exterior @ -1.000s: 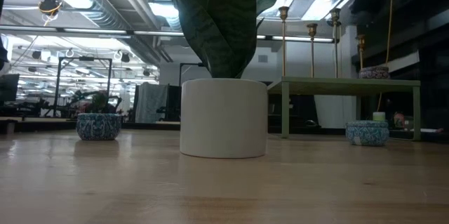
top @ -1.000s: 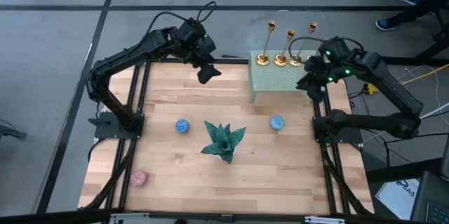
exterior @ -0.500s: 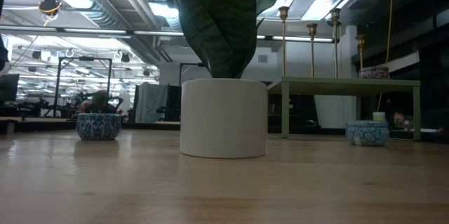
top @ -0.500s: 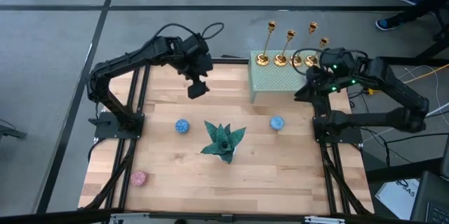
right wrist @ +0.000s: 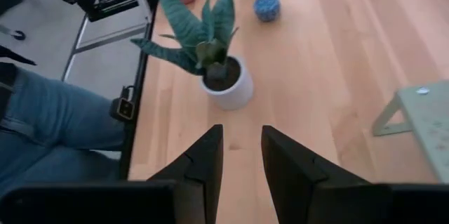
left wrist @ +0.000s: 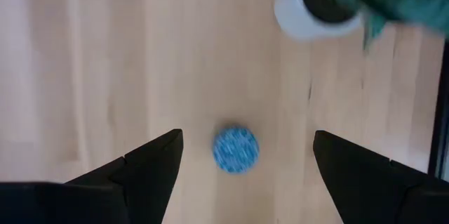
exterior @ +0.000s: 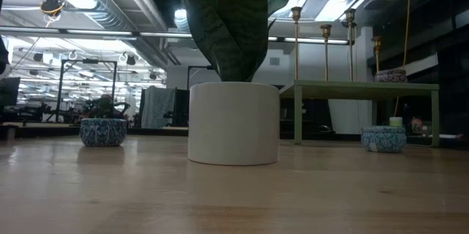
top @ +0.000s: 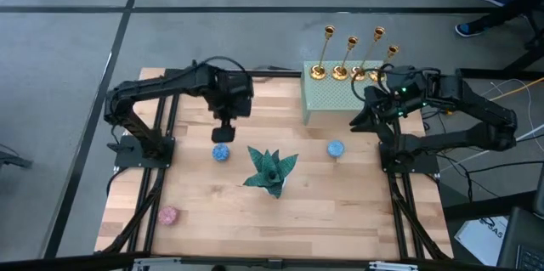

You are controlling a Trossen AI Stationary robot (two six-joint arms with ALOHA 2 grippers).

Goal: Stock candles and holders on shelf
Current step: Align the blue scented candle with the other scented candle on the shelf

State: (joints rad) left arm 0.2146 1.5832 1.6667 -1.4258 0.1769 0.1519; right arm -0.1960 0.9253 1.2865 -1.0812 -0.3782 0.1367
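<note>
Between 2 blue candles [top: 221, 153], potted plant [top: 270, 170]

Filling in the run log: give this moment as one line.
left claw: open above blue candle | right claw: empty, beside shelf | holders: on shelf

On my light wooden slatted tabletop [top: 195, 186] a teal spiky-leaved plant in a round white pot [top: 270, 171] stands near the centre. At two o'clock, beyond the table, a person's blue shoe [top: 472, 26] rests on the grey floor. A blue-jeaned leg [right wrist: 49, 129] shows beside the table.
</note>
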